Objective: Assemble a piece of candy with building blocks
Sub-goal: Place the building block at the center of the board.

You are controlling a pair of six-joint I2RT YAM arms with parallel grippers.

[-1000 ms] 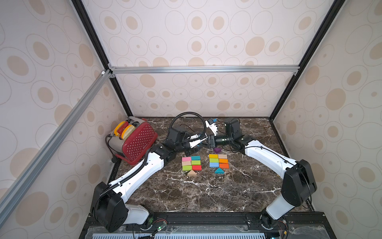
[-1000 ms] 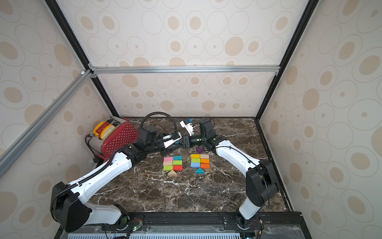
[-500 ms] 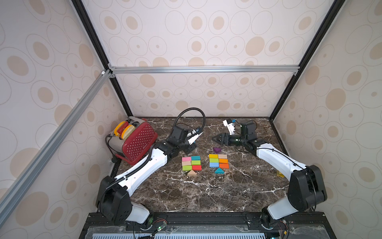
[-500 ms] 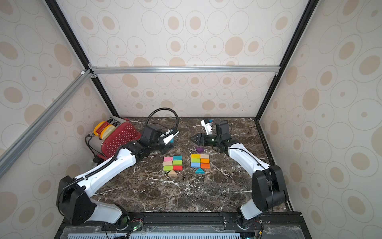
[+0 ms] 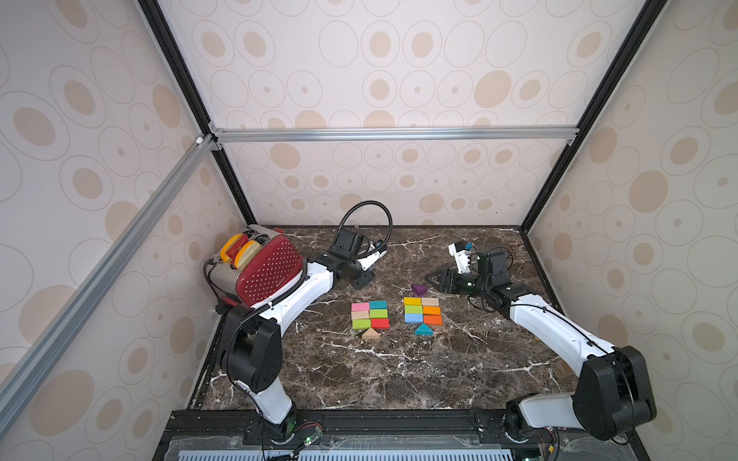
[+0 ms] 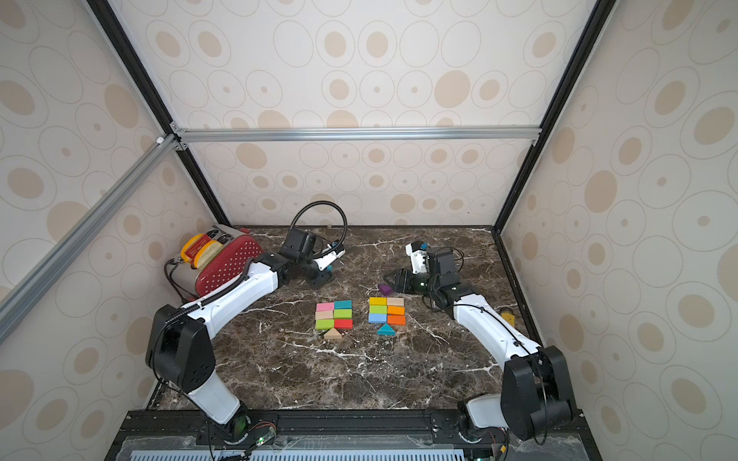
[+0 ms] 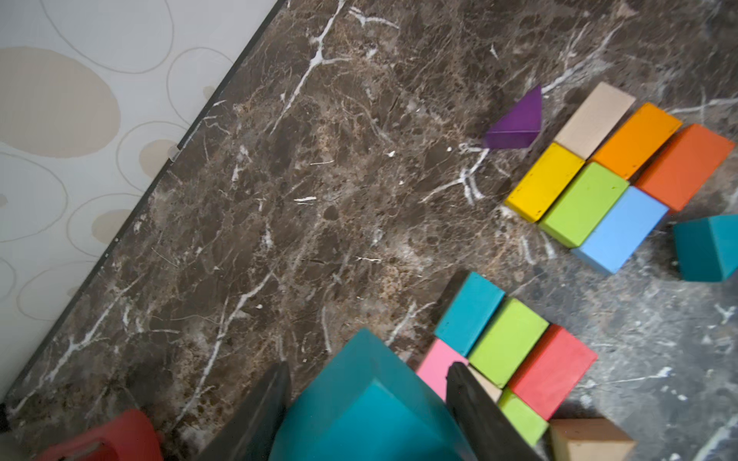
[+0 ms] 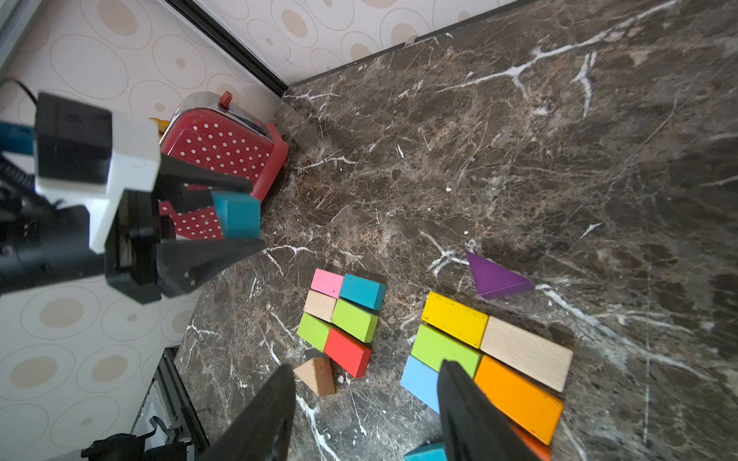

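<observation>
Two flat groups of blocks lie side by side, apart, on the worktop: one [image 5: 369,314] has pink and teal, tan and green, green and red bricks in pairs with a tan wedge [image 5: 371,333] touching its near edge, the other [image 5: 422,309] has yellow and tan, green and orange, blue and red-orange with a teal wedge [image 5: 423,329] at its near edge. A purple wedge [image 5: 419,288] lies alone just beyond the yellow brick. One teal block [image 8: 236,215] is off the worktop, clamped between fingers [image 8: 207,183].

two block grids [image 5: 395,315], purple wedge [image 5: 419,289]
</observation>
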